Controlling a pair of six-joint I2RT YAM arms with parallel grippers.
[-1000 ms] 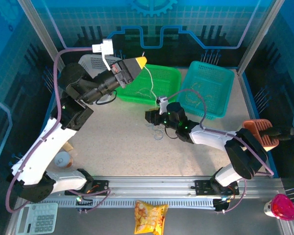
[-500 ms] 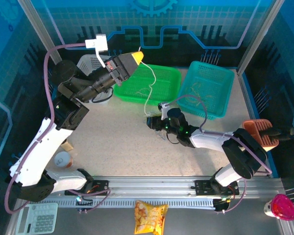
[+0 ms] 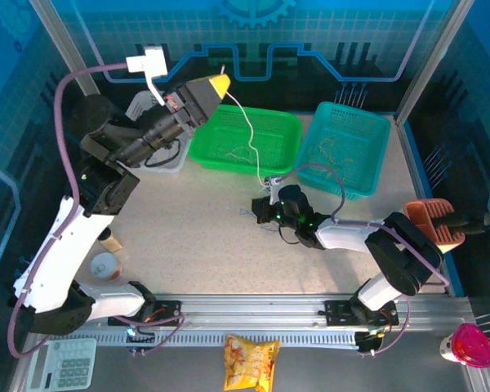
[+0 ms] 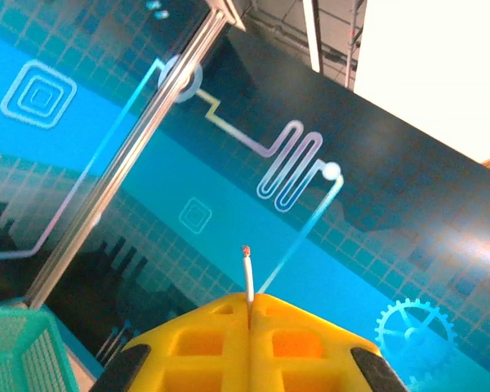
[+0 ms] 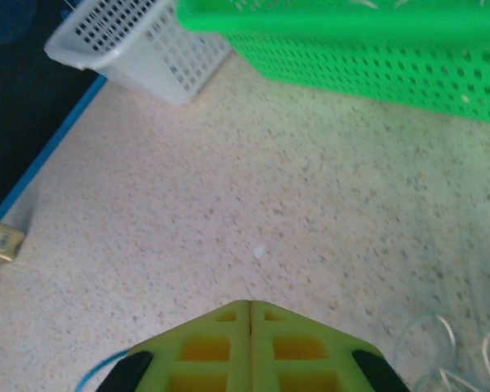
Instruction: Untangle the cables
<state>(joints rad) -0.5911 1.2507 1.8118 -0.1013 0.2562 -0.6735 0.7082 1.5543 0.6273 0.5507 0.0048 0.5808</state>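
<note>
My left gripper (image 3: 218, 83) is up high, jaws pinched on a white cable (image 4: 247, 273); right gripper (image 5: 250, 307) low, jaws pressed together, nothing visibly between.

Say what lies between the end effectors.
Top external view: a thin white cable from the left end effector crosses the green basket toward the right end effector.
</note>
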